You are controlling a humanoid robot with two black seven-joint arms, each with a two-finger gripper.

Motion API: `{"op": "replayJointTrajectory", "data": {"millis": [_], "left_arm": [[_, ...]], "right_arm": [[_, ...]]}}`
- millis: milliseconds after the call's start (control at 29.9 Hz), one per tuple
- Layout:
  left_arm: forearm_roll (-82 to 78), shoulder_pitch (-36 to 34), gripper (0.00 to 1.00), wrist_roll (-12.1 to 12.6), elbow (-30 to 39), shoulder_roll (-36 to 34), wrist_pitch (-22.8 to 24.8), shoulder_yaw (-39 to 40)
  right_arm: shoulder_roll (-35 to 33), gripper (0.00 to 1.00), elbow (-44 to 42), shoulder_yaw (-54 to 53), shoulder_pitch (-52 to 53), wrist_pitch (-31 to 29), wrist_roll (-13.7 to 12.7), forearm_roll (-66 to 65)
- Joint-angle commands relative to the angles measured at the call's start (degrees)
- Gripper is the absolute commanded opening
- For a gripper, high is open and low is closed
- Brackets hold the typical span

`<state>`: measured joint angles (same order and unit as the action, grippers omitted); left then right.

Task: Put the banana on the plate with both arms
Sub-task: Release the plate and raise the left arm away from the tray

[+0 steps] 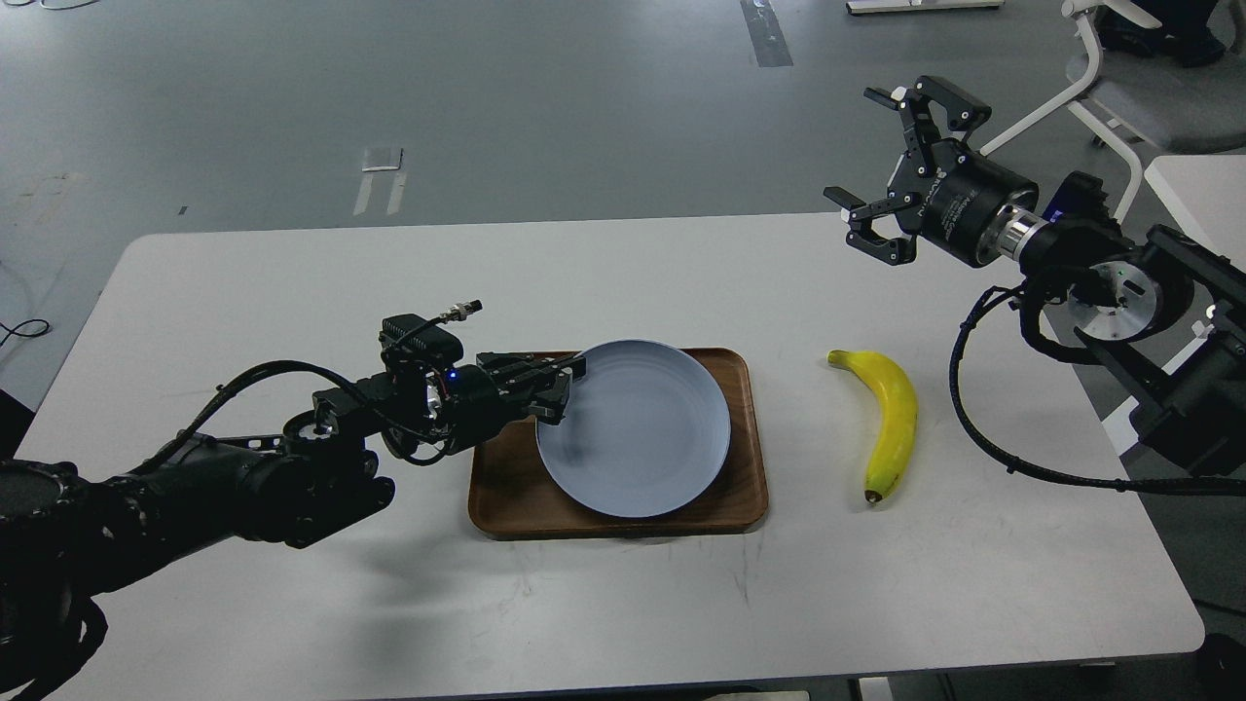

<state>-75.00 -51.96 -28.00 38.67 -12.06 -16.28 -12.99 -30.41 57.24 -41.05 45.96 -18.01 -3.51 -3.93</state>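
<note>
The pale blue-grey plate lies almost flat over the brown wooden tray. My left gripper is shut on the plate's left rim. The yellow banana lies on the white table right of the tray, stem at the far end, dark tip toward me. My right gripper is open and empty, raised above the table's far right, well behind the banana.
The white table carries only the tray, plate and banana. A white office chair stands beyond the table's far right corner. Another white surface shows at the right edge.
</note>
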Motion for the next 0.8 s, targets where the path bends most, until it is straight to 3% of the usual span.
{"op": "replayJointTrajectory", "data": {"millis": [0,67,234,301,501,635,769], "left_arm": [[0.46,-0.07,0.45,0.00,0.09,-0.15,0.10,0.07],[0.73,-0.15,0.80,0.00,0.36,-0.16,0.10,0.16],[0.91,-0.15,0.87,0.00,0.36,0.02,0.10,0.95],[2.39,-0.33,0.97,0.00,0.44,-0.24,-0.25,1.13],[18.90,-5.59,0.98,0.00,0.89,-1.38,0.45,4.81],[35.68,-10.26,0.98,0.00,0.89,-1.30,7.03,9.20],[52.64,-12.11,0.98,0.00,0.89,-0.95,17.84,17.98]], "right_arm": [[-0.44,1.00,0.24,0.00,0.00,0.08,0.09,0.06],[-0.88,1.00,0.33,0.09,0.00,0.08,0.00,-0.03],[-1.23,1.00,1.12,0.09,0.00,0.08,0.00,-0.03],[-2.90,1.00,1.82,0.27,-0.09,0.00,0.00,-0.03],[-9.40,1.00,5.33,2.72,0.00,-0.27,0.00,-5.37],[-16.42,1.00,12.18,5.10,0.00,-0.27,0.17,-25.74],[-23.90,0.99,18.08,11.23,0.61,-0.27,0.00,-47.01]]}}
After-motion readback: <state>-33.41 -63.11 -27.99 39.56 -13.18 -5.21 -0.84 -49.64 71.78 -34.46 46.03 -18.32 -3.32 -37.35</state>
